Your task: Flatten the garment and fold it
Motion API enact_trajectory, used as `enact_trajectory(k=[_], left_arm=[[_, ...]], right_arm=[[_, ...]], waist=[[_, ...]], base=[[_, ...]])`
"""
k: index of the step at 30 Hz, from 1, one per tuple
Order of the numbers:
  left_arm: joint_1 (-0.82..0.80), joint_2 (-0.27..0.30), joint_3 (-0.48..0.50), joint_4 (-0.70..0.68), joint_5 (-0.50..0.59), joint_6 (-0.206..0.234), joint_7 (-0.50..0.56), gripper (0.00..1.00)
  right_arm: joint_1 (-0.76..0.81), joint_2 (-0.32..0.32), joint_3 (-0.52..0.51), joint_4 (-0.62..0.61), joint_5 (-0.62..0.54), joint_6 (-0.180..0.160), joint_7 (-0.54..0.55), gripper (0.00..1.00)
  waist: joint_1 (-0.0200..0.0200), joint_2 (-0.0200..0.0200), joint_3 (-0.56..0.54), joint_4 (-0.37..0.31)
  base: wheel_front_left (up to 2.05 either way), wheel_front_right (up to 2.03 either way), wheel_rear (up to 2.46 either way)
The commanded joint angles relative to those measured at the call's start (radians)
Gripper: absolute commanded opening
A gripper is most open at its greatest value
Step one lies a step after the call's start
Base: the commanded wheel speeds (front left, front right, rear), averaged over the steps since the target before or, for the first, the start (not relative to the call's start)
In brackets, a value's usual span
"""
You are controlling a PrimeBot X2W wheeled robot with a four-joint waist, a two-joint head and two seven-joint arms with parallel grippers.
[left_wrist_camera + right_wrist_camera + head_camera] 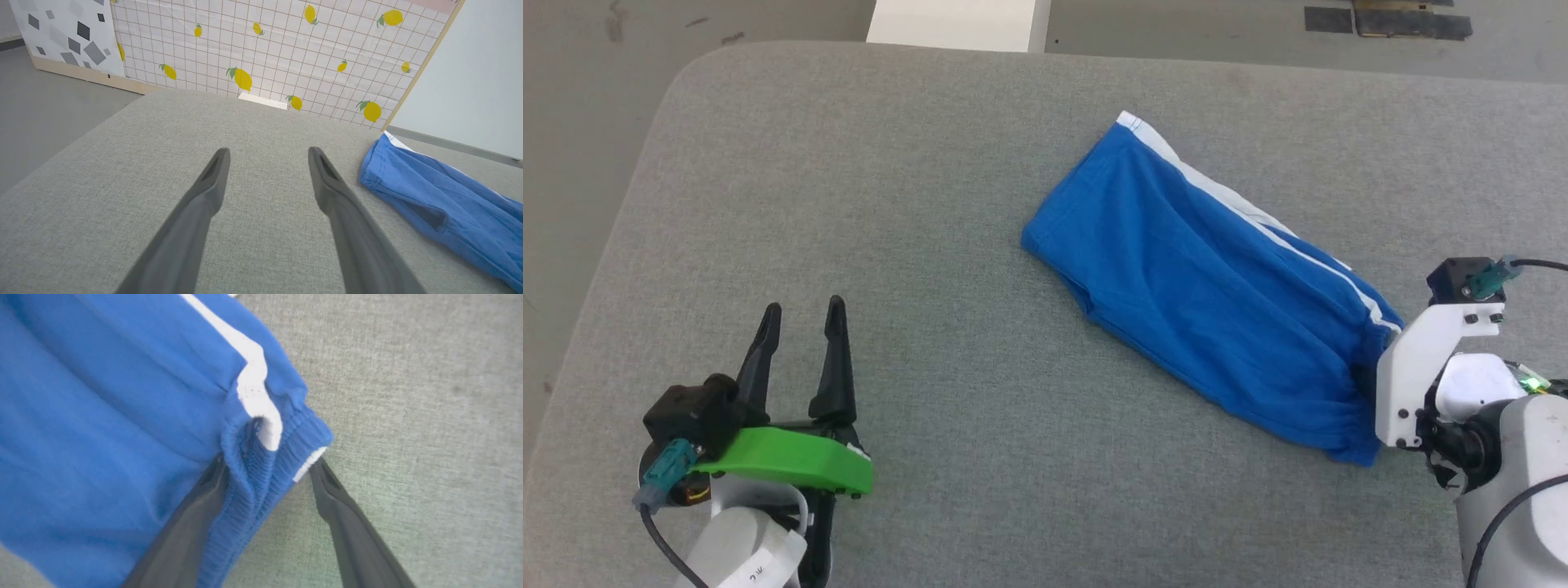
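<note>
The garment [1209,286], bright blue shorts with a white side stripe, lies folded lengthwise and slanting across the right half of the grey padded table [849,204]. Its leg hem points to the far middle and its gathered waistband lies at the near right. My right gripper [269,463] is open, its two fingers standing either side of the waistband corner [253,486], one over the blue cloth [102,416] and one on bare table. My left gripper [804,309] rests open and empty at the near left, well apart from the shorts [441,204].
The table's rounded far left corner [698,65] and left edge drop to grey floor. A white box [960,24] stands beyond the far edge. A lemon-patterned wall panel [265,49] is behind the table. Dark tape patches [1388,18] mark the floor at the far right.
</note>
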State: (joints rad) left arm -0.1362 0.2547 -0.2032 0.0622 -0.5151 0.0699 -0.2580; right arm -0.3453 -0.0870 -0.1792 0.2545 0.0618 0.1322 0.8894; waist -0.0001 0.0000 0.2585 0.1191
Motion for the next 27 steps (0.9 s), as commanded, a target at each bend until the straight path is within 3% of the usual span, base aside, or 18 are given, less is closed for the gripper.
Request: enact_trajectory(k=[1,2,3,14,20,27], left_arm=[[-0.022,-0.006,0.007,0.004,0.014,-0.008,-0.004,1.00],[-0.024,-0.007,0.008,0.007,0.016,-0.011,-0.004,1.00],[-0.025,-0.008,0.008,0.009,0.017,-0.014,-0.004,1.00],[-0.014,-0.018,0.023,0.020,0.029,-0.027,-0.004,1.00],[-0.001,-0.022,0.021,0.021,0.030,-0.031,-0.004,1.00],[-0.005,-0.016,0.014,0.014,0.029,-0.034,-0.002,1.00]], right_arm=[[0.017,0.009,0.004,0.046,0.004,-0.002,0.014,0.93],[0.017,0.010,0.008,0.048,0.011,-0.002,0.014,0.31],[0.016,0.011,0.011,0.049,0.017,-0.002,0.013,0.00],[0.016,-0.043,0.063,-0.003,0.101,-0.002,-0.024,0.00],[0.074,-0.171,0.048,-0.059,0.160,-0.002,0.042,0.00],[0.101,-0.293,-0.101,-0.068,0.130,-0.002,0.095,0.00]], waist=[[0.0001,0.0000,0.001,0.000],[0.0001,0.0000,0.000,-0.001],[0.0001,0.0000,0.000,-0.002],[0.0001,0.0000,-0.048,-0.031],[0.0001,0.0000,-0.072,-0.045],[0.0001,0.0000,-0.063,-0.054]], base=[[0.00,0.00,0.00],[0.00,0.00,0.00],[0.00,0.00,0.00],[0.00,0.00,0.00],[0.00,0.00,0.00],[0.00,0.00,0.00]])
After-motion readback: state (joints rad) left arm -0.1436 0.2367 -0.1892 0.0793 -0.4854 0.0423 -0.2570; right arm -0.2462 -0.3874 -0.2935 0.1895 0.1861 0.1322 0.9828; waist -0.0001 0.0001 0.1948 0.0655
